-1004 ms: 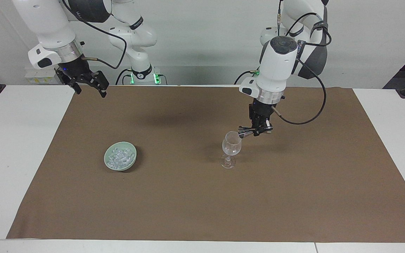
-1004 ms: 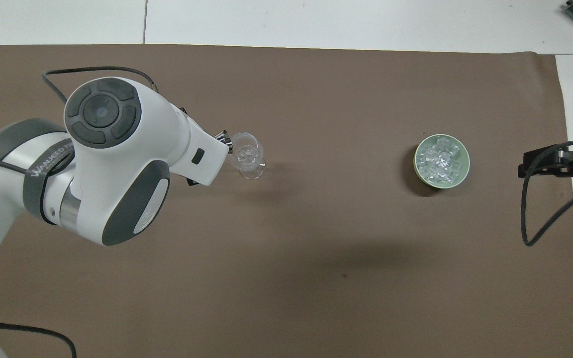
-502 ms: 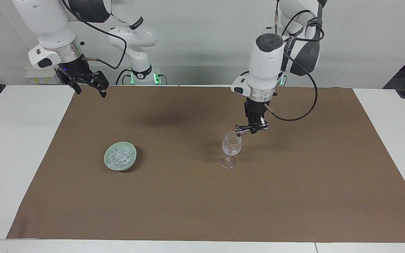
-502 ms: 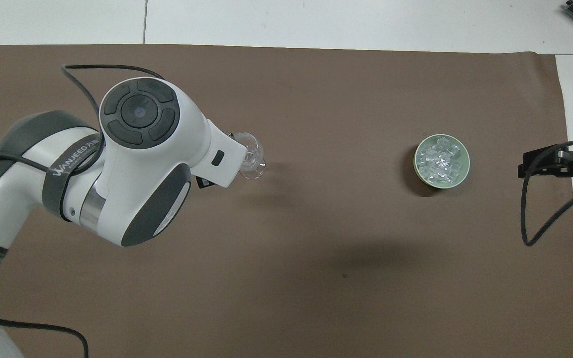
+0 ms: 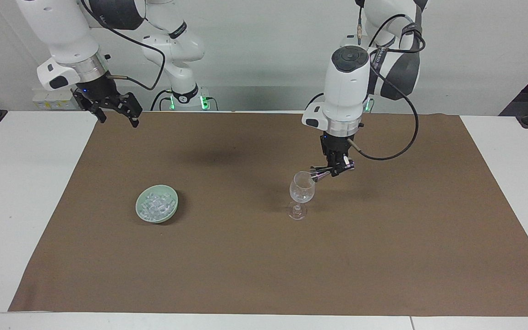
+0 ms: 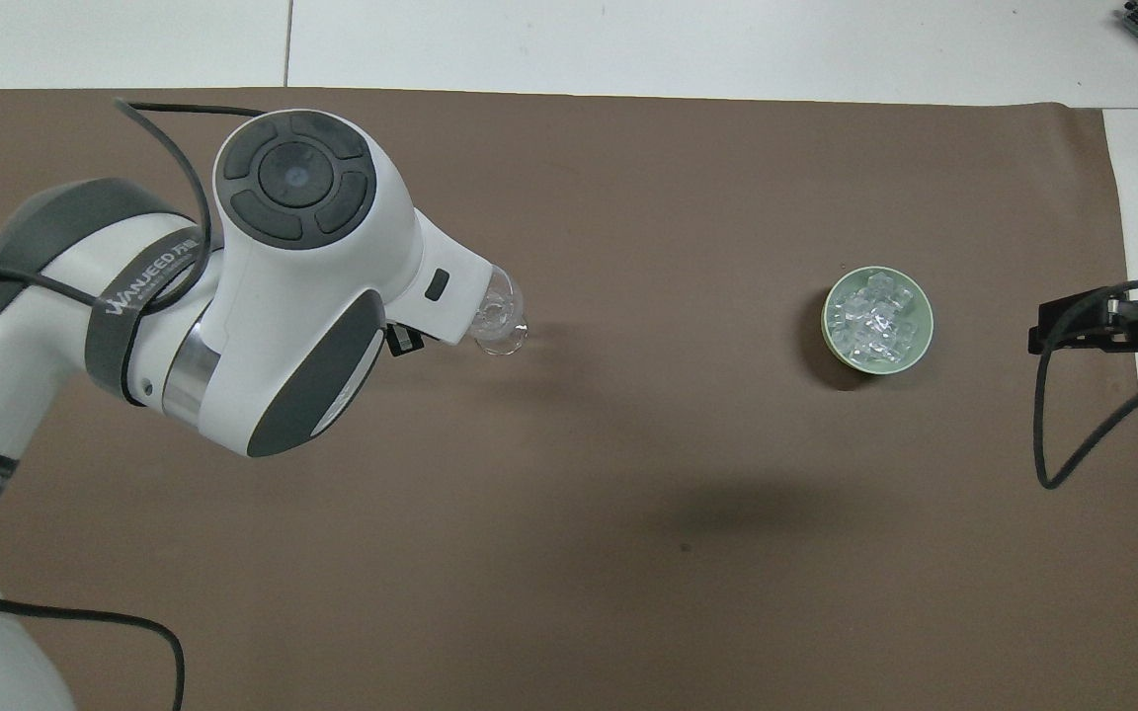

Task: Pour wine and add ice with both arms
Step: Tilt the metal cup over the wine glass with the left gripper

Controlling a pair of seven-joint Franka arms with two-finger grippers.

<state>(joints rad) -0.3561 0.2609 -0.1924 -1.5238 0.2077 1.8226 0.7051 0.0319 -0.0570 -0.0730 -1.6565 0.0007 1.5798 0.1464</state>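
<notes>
L gripper (image 5: pixel 336 170) is closed on small metal jigger (image 5: pixel 317 173), tipped at wine glass (image 5: pixel 302 187) rim. R gripper (image 5: pixel 116 113) open, empty, waits at 10 o'clock of ice (image 5: pixel 156 205) in green bowl (image 5: pixel 140 210).

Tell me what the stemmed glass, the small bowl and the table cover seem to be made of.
Stemmed glass: clear glass or clear plastic; the cover shows through it. Small bowl: pale green, smooth, perhaps glazed ceramic or plastic; it holds ice. Table cover: brown, matte, flat sheet, paper or thin felt; no shine.
</notes>
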